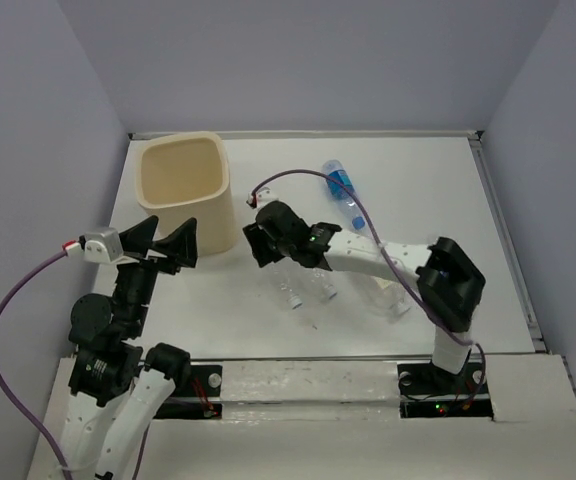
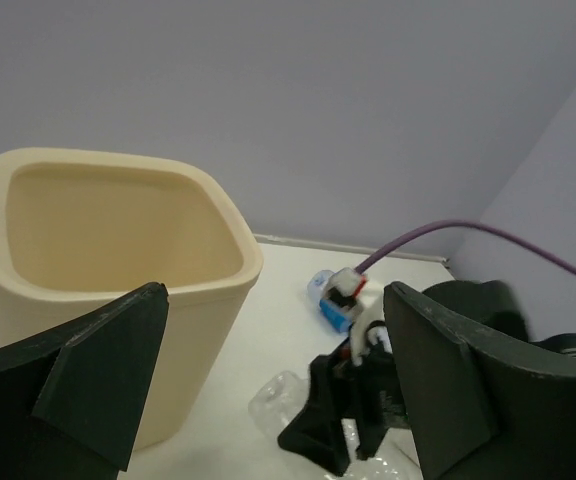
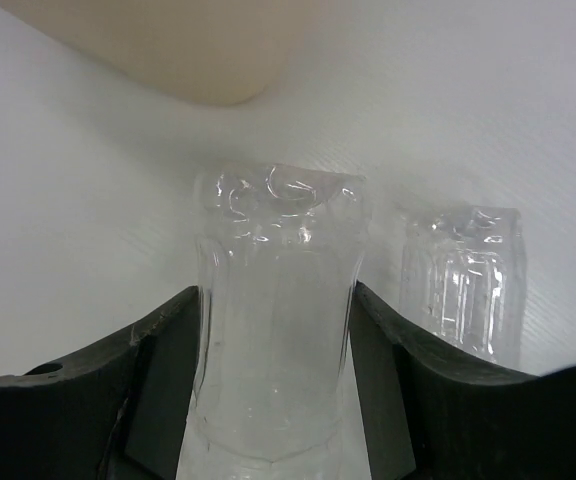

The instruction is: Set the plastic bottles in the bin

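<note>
The cream-beige bin (image 1: 183, 190) stands at the back left and also shows in the left wrist view (image 2: 118, 250). My right gripper (image 1: 268, 245) is shut on a clear ribbed plastic bottle (image 3: 276, 330), its fingers (image 3: 158, 380) pressing both sides. That bottle (image 1: 293, 290) reaches toward me, lifted off the table. A second clear bottle (image 3: 463, 280) lies just to its right, and a third (image 1: 388, 298) lies under the right arm. A blue-labelled bottle (image 1: 346, 190) lies at the back. My left gripper (image 1: 163, 245) is open and empty beside the bin's near side.
The white table top ends at a raised back edge (image 1: 308, 133) with grey walls around it. A purple cable (image 1: 298, 175) loops over the right wrist. The right arm (image 1: 388, 260) spans the table's middle.
</note>
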Robot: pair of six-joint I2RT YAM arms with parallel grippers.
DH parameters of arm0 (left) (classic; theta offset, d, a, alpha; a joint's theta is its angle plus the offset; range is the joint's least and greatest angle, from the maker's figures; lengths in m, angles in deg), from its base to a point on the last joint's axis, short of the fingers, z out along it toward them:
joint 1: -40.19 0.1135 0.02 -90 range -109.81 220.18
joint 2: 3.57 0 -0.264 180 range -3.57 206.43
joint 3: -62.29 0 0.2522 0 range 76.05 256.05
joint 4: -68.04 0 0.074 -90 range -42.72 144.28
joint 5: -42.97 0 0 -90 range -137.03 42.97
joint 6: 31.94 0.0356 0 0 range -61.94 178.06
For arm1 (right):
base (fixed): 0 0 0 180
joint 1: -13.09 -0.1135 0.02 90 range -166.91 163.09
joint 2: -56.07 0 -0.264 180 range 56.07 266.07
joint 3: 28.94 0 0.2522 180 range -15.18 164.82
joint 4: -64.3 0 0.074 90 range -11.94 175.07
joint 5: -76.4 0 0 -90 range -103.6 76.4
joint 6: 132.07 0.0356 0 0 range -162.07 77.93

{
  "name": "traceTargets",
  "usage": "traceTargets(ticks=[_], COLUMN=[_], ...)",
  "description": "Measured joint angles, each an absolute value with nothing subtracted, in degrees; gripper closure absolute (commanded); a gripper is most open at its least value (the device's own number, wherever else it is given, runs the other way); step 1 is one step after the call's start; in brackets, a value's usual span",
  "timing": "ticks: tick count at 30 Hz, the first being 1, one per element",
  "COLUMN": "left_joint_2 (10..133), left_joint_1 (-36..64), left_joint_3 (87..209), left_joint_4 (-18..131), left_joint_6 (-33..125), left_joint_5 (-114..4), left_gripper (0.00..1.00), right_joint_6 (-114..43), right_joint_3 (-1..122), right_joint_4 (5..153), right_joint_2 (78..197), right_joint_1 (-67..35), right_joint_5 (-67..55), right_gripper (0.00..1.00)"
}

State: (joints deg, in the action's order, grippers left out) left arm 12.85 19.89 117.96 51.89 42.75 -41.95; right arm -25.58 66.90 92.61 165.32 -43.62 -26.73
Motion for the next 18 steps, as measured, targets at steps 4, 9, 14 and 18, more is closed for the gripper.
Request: traceTargets(ticks=[4, 9, 14, 18], left_joint_2=[10.05, 8.98, 8.98, 8.79], left_joint_1=[19.1, 18.56, 17.49, 16.87], left_joint_3=[116.67, 115.9, 115.82, 115.82], left_joint_4=[51.43, 51.56, 51.17, 50.23], left_joint_6=[42.77, 42.72, 42.48, 42.07], left_joint_5=[-38.93, -37.03, -34.82, -32.81], left_gripper=[0.01, 0.01, 0.01, 0.01], right_joint_6=[-25.66, -26.89, -31.57, -37.55], right_joint_3=[65.66, 68.35, 80.85, 97.9], right_joint_4=[93.05, 91.02, 89.07, 85.73], right_joint_2=[151.22, 137.23, 139.07, 151.59], right_joint_1=[-44.95, -45.5, -45.45, -45.45], right_joint_5=[-26.42, -24.96, -23.43, -23.95], right_gripper=[0.7, 0.7, 0.7, 0.71])
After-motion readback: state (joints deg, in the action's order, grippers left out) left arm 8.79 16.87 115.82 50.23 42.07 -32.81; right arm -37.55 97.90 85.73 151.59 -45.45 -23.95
